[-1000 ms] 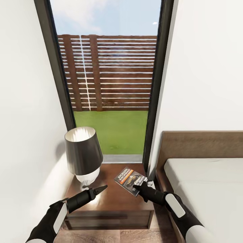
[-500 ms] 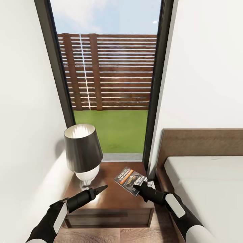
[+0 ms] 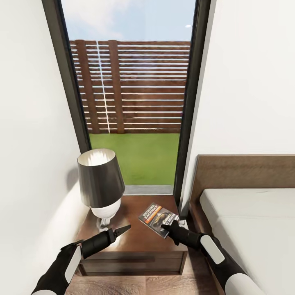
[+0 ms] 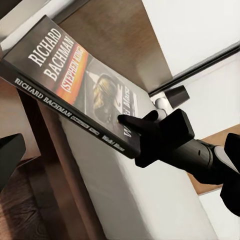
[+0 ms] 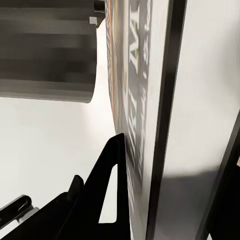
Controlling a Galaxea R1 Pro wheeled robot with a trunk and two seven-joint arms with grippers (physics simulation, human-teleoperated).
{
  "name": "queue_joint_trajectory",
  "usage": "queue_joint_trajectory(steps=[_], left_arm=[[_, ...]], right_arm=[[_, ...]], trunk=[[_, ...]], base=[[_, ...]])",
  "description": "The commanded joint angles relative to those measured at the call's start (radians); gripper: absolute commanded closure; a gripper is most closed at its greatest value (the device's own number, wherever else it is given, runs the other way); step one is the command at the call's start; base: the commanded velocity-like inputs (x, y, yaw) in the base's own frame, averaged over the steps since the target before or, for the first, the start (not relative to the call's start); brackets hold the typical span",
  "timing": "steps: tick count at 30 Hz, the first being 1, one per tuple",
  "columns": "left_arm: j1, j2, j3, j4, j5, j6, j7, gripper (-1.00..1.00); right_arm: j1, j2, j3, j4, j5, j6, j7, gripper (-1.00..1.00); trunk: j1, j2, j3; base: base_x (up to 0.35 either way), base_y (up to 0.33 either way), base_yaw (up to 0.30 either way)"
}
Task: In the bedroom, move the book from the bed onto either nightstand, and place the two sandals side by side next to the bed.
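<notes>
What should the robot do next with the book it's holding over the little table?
Probably lower the book a little and let go. The right gripper is clamped on its near edge, and in the left wrist view the book looks raised above the nightstand top, with bare wood beneath it beside the lamp.

White walls (image 3: 254, 82), tall dark-framed window (image 3: 131, 94) onto a slatted wooden fence (image 3: 131, 86) and green lawn (image 3: 135, 157), daylight, grey-shaded lamp (image 3: 99, 180), plank floor (image 3: 135, 287).

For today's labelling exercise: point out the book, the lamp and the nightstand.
book (image 3: 155, 216), head view, middle of its cover
lamp (image 3: 100, 180), head view, dark shade
nightstand (image 3: 135, 239), head view, bare top
</notes>
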Motion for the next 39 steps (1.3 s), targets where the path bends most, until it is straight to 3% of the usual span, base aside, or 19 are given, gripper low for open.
queue_joint_trajectory(steps=[1, 25, 32, 39], left_arm=[[-0.001, 0.0, 0.001, 0.0, 0.004, 0.009, -0.002, -1.0], [-0.001, 0.001, -0.002, 0.002, 0.004, 0.011, -0.006, -1.0], [-0.001, 0.005, 0.001, 0.004, 0.003, 0.013, -0.121, -1.0], [-0.001, 0.006, 0.001, 0.004, 0.001, 0.012, -0.148, -1.0]], right_arm=[[-0.001, -0.001, 0.003, 0.0, 0.0, 0.0, 0.004, 1.0], [-0.001, 0.012, 0.003, 0.0, 0.0, 0.0, 0.004, 1.0], [-0.001, 0.012, 0.003, 0.0, 0.0, 0.0, 0.004, 1.0], [-0.001, 0.012, 0.003, 0.0, 0.0, 0.0, 0.004, 1.0]], trunk=[[0.0, 0.0, -0.001], [0.092, -0.168, -0.076], [0.092, -0.168, -0.076], [0.092, -0.168, -0.076]], base=[[0.0, 0.0, 0.0], [0.0, 0.0, 0.0], [0.0, 0.0, 0.0], [0.0, 0.0, 0.0]])
